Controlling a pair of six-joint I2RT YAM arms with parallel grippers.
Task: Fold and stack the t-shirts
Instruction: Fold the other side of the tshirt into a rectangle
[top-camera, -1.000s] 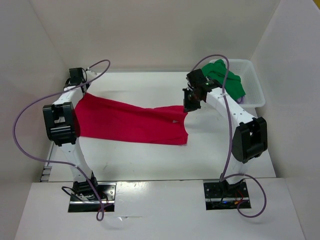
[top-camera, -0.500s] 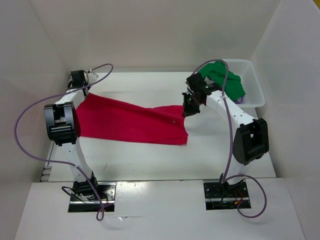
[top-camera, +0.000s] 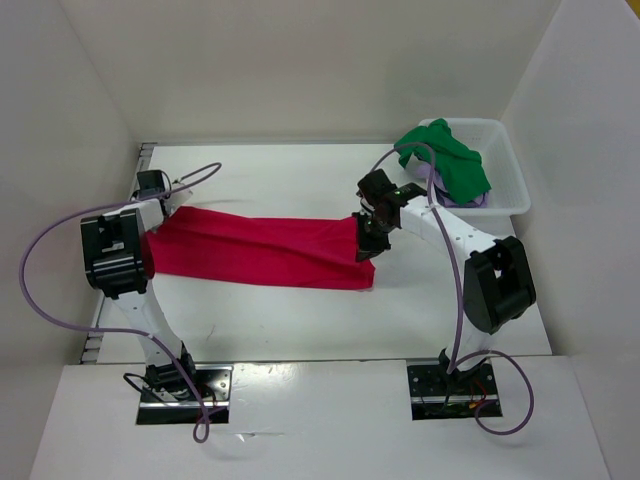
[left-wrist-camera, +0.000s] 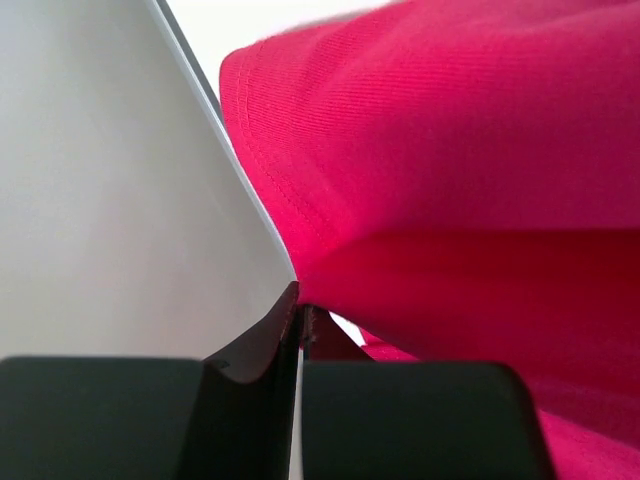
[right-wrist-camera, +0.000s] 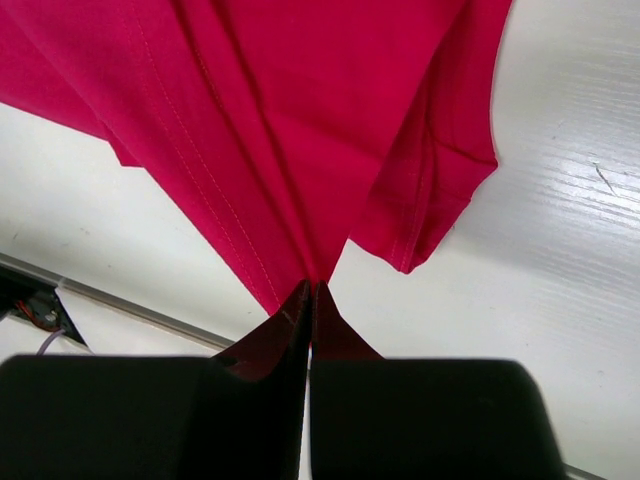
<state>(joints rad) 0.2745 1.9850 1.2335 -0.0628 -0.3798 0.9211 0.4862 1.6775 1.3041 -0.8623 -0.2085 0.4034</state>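
1. Red t-shirt (top-camera: 260, 255) first, at its far-left hem: pinching it in the left gripper (left-wrist-camera: 300, 312), clamping down narrow on a thin fold of cloth, close beside the left wall.
2. Stretching that shirt into a long band across the middle of the table (top-camera: 300, 320), between the two arms; seemingly resting its near edge on the surface and gathering lengthwise creases along the far edge.
3. Holding the shirt's other end in the right gripper (right-wrist-camera: 312, 292), likewise squeezing tight on a bunched fold, and leaving a hemmed flap hanging free just beside the pinch.
4. Judging the step in hand as spreading the shirt flat ahead of a first fold. Doing it well probably means:
   - pulling both ends apart evenly;
   - lowering them level with each other;
   - smoothing the creases out before letting go;
   - releasing only with the cloth fully down.
   Also worth guarding against the loose right-hand flap tucking under, and against a one-sided tug slipping cloth out of either thin pinch.
5. Lying at the far right, heaped and unfolded: green t-shirt (top-camera: 450, 160), spilling over the rim of the white basket (top-camera: 515, 170). Showing a sliver of pale purple beneath, too small for telling shirt from cable. Leaving most of the folding and all of the stacking not yet done.
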